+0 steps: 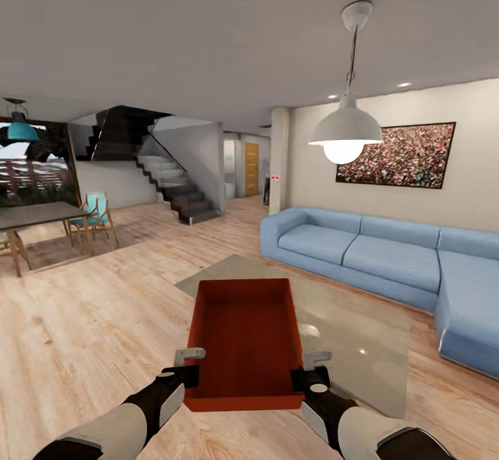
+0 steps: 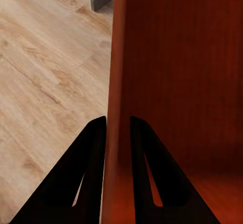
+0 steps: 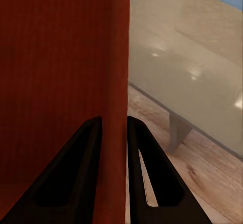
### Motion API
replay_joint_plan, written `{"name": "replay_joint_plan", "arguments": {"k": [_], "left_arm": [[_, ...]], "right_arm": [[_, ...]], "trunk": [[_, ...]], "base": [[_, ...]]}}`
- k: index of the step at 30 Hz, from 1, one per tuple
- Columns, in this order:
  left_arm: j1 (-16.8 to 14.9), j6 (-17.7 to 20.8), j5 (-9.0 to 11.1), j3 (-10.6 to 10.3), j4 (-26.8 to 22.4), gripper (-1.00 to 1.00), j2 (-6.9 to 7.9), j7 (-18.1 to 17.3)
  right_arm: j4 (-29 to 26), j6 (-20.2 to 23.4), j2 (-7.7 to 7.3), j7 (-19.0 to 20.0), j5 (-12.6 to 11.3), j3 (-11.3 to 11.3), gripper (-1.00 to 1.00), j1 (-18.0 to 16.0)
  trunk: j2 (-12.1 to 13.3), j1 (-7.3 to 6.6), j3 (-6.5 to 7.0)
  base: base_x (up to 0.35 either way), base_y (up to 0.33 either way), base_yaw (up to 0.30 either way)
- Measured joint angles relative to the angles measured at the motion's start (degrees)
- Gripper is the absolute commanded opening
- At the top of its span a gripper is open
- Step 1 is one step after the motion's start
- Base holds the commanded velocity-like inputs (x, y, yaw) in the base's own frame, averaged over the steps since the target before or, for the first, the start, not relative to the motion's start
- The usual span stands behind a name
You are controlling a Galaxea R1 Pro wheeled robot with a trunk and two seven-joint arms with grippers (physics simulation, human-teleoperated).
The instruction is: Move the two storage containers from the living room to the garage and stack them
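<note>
Over living-room wood floor (image 1: pixel 83 335): storage container (image 1: pixel 244 339) held up by both arms.
L tool (image 2: pixel 118 133) & R tool (image 3: pixel 114 133) clamped on opp. side walls; glass coffee table (image 1: pixel 360 349) prob. just beyond, sofa (image 1: pixel 388 259) right.

The red-orange bin (image 1: pixel 246 339) looks like matt plastic, its walls and bottom finely ribbed. The glass surface (image 1: pixel 360 349) beyond it is smooth and glossy, carrying small bright reflections. The floor (image 1: pixel 90 335) is light wood plank with visible grain and a low sheen. The sofa (image 1: pixel 388 259) looks like soft, matt blue cloth. The pendant lamp (image 1: pixel 345 127) has a smooth white shade. The fingers (image 2: pixel 91 178) of the left hand are flat matt black, as are those (image 3: pixel 81 178) of the right hand.
</note>
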Motion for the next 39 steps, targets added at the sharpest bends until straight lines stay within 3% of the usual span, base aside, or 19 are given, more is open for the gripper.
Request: {"name": "replay_joint_plan", "arguments": {"k": [39], "left_arm": [[0.0,0.09,0.0,-0.04,-0.06,-1.0,-0.01,0.04]], "right_arm": [[0.01,0.0,-0.01,0.03,-0.01,-0.05,-1.0,0.0]], "trunk": [[0.0,0.0,0.0]], "base": [[0.0,0.0,0.269]]}}
